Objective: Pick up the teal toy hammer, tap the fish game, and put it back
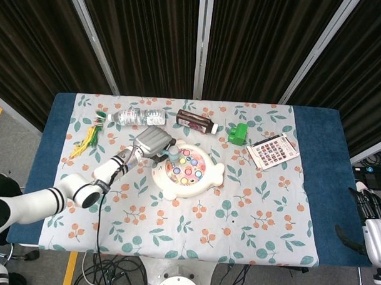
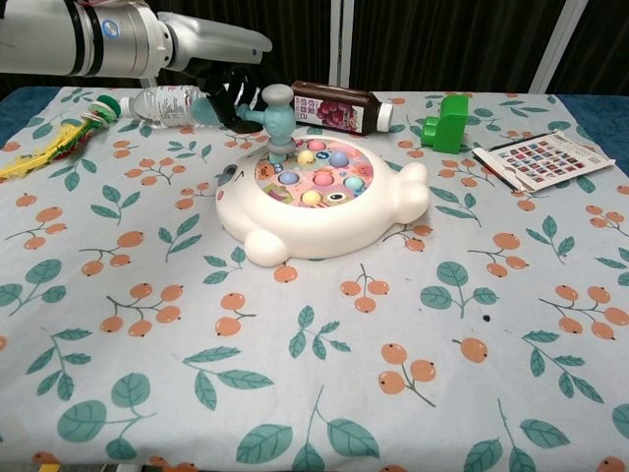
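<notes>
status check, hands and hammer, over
Left hand grips teal hammer, head over fish game. Right hand idle off table edge. Nothing blocking.

left arm (image 1: 63, 194): white, black bands | left hand (image 1: 151, 142): silver-grey | right hand (image 1: 371, 214): black-and-white

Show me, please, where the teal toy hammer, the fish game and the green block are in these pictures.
teal toy hammer (image 2: 278, 110): chest view, on the hammer's head.
fish game (image 2: 316, 218): chest view, on its white front body.
green block (image 1: 238, 133): head view, on the block's top face.
</notes>
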Tool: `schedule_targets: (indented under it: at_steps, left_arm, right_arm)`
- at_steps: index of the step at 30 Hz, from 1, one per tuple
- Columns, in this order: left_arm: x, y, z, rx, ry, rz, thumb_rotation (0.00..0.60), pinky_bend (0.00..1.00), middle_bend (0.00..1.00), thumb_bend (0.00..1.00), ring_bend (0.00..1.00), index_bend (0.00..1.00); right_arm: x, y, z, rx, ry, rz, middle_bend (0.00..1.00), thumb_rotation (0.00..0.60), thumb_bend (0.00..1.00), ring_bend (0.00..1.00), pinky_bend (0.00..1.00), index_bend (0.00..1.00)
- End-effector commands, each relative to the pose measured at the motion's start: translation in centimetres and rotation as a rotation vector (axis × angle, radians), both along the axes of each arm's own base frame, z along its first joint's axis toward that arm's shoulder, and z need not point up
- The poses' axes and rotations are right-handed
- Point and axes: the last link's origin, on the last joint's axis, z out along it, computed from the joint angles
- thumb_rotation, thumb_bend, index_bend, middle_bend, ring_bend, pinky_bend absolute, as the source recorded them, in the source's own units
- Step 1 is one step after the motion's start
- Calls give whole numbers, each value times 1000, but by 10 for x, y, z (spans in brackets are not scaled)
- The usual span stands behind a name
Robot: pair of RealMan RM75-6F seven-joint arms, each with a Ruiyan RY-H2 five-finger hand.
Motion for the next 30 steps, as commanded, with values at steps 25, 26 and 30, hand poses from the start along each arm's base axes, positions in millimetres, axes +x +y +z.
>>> schedule_targets:
  at_steps: [25,26,30]
  left_arm:
    - [-99,-37,31,141,-160,150,600,444,564,533,470,651]
    - [-108,-39,28,138,-153,166,600,429,562,532,465,651]
    - [-126,-43,18,141,-130,193,600,332,544,531,429,649]
  right_arm:
    - [3,-2,0,7,-8,40,135,600,217,0,0,0]
    - [3,-2,-1,8,-8,40,135,600,218,0,0,0]
    - [3,-4,-2,12,-10,41,135,600,218,0,0,0]
